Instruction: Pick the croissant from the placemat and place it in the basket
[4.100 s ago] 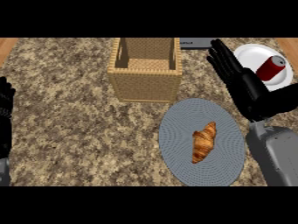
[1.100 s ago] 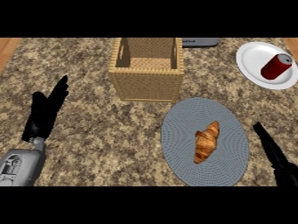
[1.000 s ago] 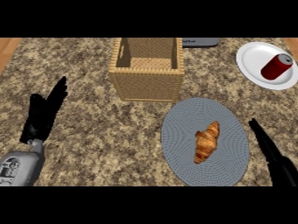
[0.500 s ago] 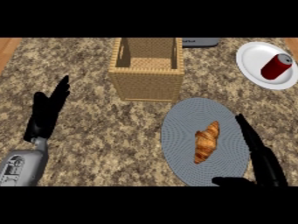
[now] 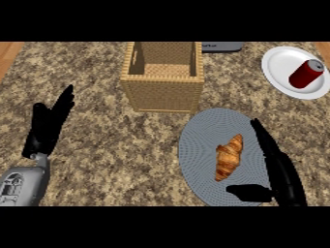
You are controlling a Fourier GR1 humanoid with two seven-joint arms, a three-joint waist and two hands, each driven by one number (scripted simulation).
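Croissant (image 5: 229, 157) lying on round grey placemat (image 5: 203, 140), roughly mid-mat, long axis running near-vertical in head view, slightly tilted. R hand (image 5: 276, 164) over mat's right edge, just beside croissant on its right side, not touching. Fingers straight, extended up-view along the pastry's flank; thumb (image 5: 249, 192) sticking out leftward below croissant's lower tip, near it but apart. Open, nothing gripped. Croissant thus sits in the L-shaped pocket between fingers and thumb. L hand (image 5: 50, 123) at left on speckled desk (image 5: 110, 145), fingers straight and pointing up-view, open, holding nothing, well apart from mat and pastry; grey forearm (image 5: 19, 185) entering from lower edge. Wicker basket (image 5: 164, 89) upright, up-view of mat, near mat's upper-left rim; inside looks bare from what shows. White plate (image 5: 281, 58) at top right w/ red can (image 5: 307, 74) standing on it. Dark flat object (image 5: 221, 46) just behind basket at top edge, can't tell what.
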